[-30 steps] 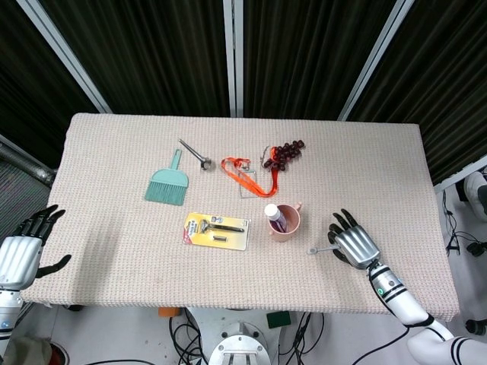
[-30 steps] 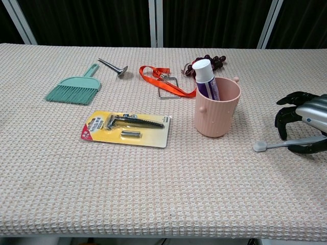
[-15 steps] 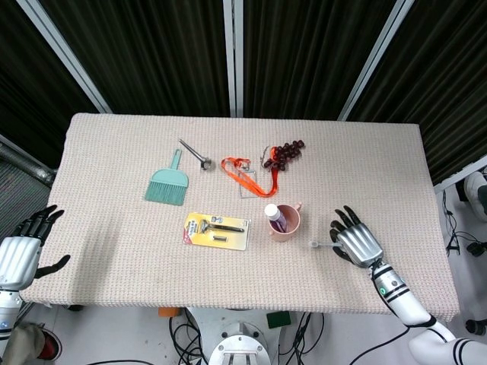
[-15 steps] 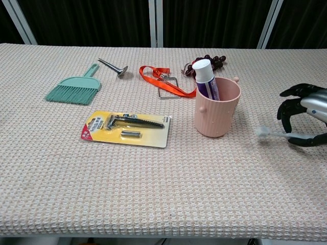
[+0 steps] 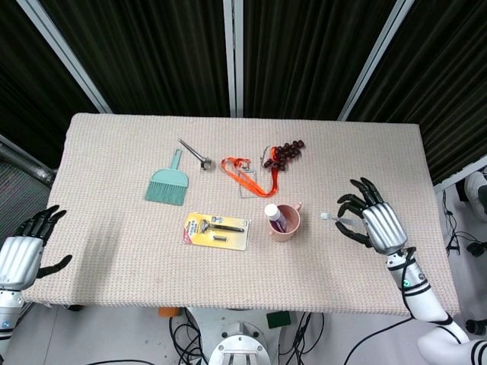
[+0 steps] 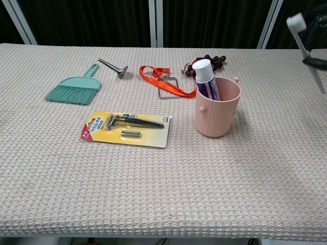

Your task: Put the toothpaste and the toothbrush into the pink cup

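Note:
The pink cup (image 5: 284,223) (image 6: 216,114) stands upright near the table's middle, with the purple-and-white toothpaste tube (image 5: 274,216) (image 6: 206,78) leaning inside it. My right hand (image 5: 374,223) is raised above the table to the right of the cup and pinches the white toothbrush (image 5: 335,219) (image 6: 305,47), whose head points toward the cup. In the chest view only a sliver of that hand (image 6: 318,34) shows at the top right corner. My left hand (image 5: 23,252) hangs off the table's left edge, fingers apart, holding nothing.
A yellow razor pack (image 5: 217,230) (image 6: 126,128) lies left of the cup. Behind are a green hand brush (image 5: 168,185) (image 6: 75,87), a metal tool (image 5: 197,155), an orange lanyard (image 5: 247,174) (image 6: 166,81) and dark beads (image 5: 283,153).
My right hand has lifted the toothbrush off the table, rising and moving back. In the chest view it has climbed from table level to the top right corner. The left hand is still.

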`<state>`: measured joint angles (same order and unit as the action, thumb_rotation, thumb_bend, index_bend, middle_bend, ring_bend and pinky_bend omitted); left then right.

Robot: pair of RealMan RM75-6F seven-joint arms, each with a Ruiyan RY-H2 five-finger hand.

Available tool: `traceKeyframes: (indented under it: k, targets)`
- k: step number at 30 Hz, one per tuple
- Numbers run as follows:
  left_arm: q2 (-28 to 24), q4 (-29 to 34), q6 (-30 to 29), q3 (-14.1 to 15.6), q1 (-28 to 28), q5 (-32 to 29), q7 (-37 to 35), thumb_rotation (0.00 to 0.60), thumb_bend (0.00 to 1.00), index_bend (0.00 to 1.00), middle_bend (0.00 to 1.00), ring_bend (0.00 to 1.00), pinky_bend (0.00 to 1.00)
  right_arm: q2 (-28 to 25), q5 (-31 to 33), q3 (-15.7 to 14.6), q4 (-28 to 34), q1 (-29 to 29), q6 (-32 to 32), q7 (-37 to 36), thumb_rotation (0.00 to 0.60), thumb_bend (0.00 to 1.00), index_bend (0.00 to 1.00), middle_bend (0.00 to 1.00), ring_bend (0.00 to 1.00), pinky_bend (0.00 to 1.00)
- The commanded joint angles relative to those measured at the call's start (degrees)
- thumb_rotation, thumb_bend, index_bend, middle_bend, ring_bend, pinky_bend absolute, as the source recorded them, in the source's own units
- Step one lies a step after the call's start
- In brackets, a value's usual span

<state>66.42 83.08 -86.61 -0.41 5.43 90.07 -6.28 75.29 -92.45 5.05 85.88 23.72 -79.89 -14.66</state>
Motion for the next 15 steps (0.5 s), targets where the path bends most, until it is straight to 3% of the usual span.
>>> traceKeyframes:
  k: [1,8,15]
  targets:
    - [-0.17,0.11,-0.11,0.01,-0.13,-0.11,0.07,0.597,0.14,0.13,0.08,0.11,0.22,3.34,1.42,3.70,3.26,2.35,-0.37,-8.66,0.600,0.78,0.72,0.39,0.05,0.00]
    - [-0.31,-0.15,-0.28,-0.09,-0.30,-0.37,-0.43,0.594,0.14,0.13,0.08,0.11,0.22,11.32,4.86,6.70,3.32,5.53,2.08,-13.32,0.600,0.78,0.72,0.39,0.05,0.00]
    - [0.00,-1.00,0.01,-0.16,-0.37,-0.84,-1.30,0.593,0.14,0.13,0.08,0.11,0.22,16.06,7.20,6.72,0.68,7.26,5.28,-12.13,0.600,0.78,0.72,0.39,0.05,0.00]
